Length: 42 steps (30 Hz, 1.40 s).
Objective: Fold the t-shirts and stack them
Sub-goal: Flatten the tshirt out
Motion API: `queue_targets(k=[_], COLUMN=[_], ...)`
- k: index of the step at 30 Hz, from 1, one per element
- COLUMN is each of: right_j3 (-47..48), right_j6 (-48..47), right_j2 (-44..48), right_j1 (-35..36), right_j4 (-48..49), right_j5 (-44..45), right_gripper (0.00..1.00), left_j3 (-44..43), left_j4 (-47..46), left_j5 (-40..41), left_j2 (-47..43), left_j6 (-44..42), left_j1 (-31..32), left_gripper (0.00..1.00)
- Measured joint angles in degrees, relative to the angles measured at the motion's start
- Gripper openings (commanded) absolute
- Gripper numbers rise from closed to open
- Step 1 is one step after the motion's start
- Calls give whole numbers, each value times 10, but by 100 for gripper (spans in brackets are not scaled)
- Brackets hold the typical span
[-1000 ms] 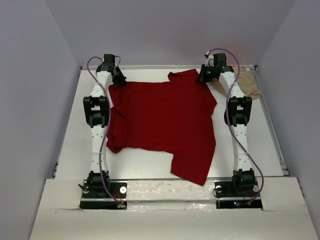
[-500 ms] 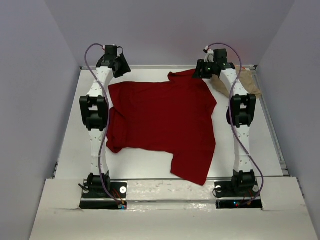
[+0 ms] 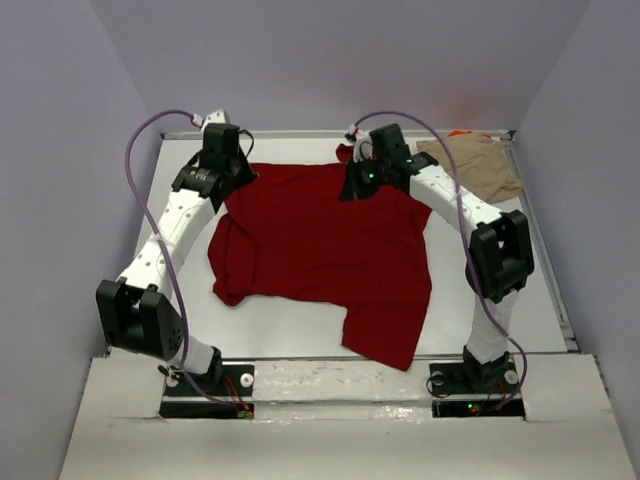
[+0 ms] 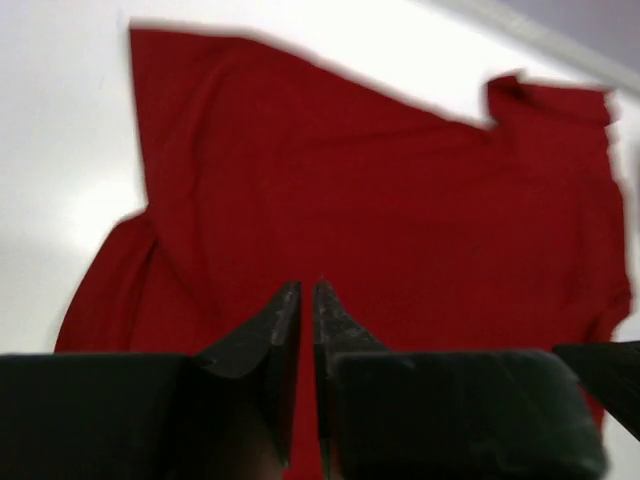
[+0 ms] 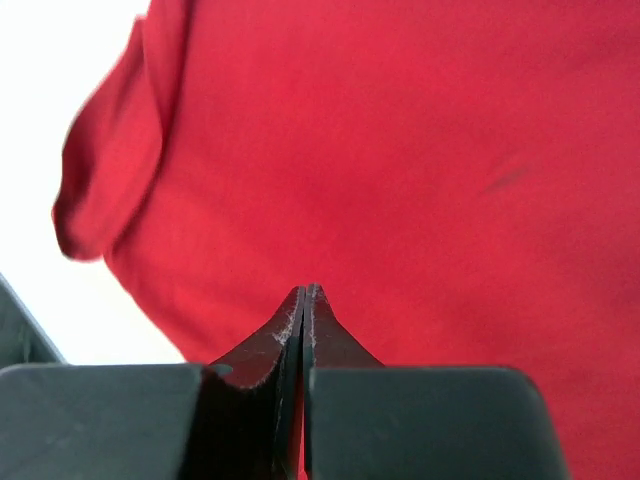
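A large dark red t-shirt (image 3: 320, 250) lies spread flat on the white table (image 3: 270, 325), one sleeve folded at its left edge. A tan t-shirt (image 3: 482, 166) lies crumpled at the back right, with a sliver of orange fabric (image 3: 460, 133) behind it. My left gripper (image 3: 238, 176) hovers over the red shirt's back left corner; in the left wrist view my left gripper (image 4: 307, 287) shows a narrow gap with only red shirt (image 4: 400, 190) below. My right gripper (image 3: 352, 186) hangs over the back middle, and in the right wrist view my right gripper (image 5: 304, 290) is shut and empty above red cloth (image 5: 400, 150).
Low walls border the table at the back (image 3: 300, 133) and right (image 3: 545, 250). The left arm's elbow (image 3: 140, 315) juts out past the table's left edge. The right arm's elbow (image 3: 500, 255) stands over the table's right side.
Both arms have swung from the back corners inward over the red shirt, elbows dropping outward. Both grippers opened, then narrowed again. The tan shirt now shows more fully.
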<state>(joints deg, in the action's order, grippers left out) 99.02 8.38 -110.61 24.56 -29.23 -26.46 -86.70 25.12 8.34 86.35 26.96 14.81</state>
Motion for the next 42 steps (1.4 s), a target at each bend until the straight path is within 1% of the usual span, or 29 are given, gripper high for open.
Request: queue_targets(k=[1, 2, 3, 4, 6, 9, 10, 11, 13, 15, 16, 17, 18, 21, 23, 28, 31, 34, 37, 42], right_j3=[-17, -35, -61, -74, -103, -119, -122, -126, -129, -129, -129, -129, -128, -128, -128, -128, -129, -137, -151, -176], right_j6=[3, 5, 10, 10, 15, 15, 14, 12, 6, 3, 2, 2, 1, 1, 1, 0, 0, 2, 6, 11], right_j2=[0, -2, -5, -6, -6, -4, -1, 3, 15, 24, 29, 31, 34, 38, 40, 56, 73, 111, 154, 241], right_j1=[12, 25, 45, 55, 82, 102, 103, 103, 96, 89, 83, 79, 73, 59, 50, 24, 17, 14, 14, 14], right_j4=[0, -2, 0, -1, -6, -5, -3, -1, -4, -3, -3, -3, -3, -3, -3, -3, -3, -3, -3, -3], right_j5=[-1, -2, -2, -3, -4, 2, 10, 20, 41, 56, 62, 66, 68, 75, 77, 78, 78, 76, 65, 46], right_gripper=[0, 4, 17, 19, 20, 23, 23, 24, 24, 24, 24, 24, 24, 24, 24, 24, 24, 24, 24, 25], left_j3=[37, 63, 99, 126, 165, 170, 169, 169, 169, 169, 168, 164, 159, 137, 123, 124, 131, 150, 177, 186], left_j4=[0, 9, 10, 14, 37, 79, 89, 102, 121, 142, 155, 170, 184, 228, 263, 316, 337, 352, 362, 369], left_j5=[12, 17, 30, 40, 61, 105, 118, 144, 165, 177, 180, 184, 189, 213, 235, 249, 255, 259, 264, 276], left_j2=[-13, -17, -20, -20, -17, -2, 10, 19, 29, 35, 35, 36, 39, 52, 68, 99, 118, 146, 195, 276], left_j6=[1, 4, 8, 10, 10, 10, 10, 10, 10, 12, 14, 16, 21, 39, 61, 108, 133, 151, 171, 194], left_j1=[1, 2, 2, 2, 2, 5, 7, 13, 28, 50, 59, 72, 83, 118, 162, 235, 254, 266, 275, 276], left_gripper=[8, 2, 0, 0, 0, 2, 7, 9, 15, 16, 27, 31, 34, 34, 35, 34, 32, 31, 30, 31])
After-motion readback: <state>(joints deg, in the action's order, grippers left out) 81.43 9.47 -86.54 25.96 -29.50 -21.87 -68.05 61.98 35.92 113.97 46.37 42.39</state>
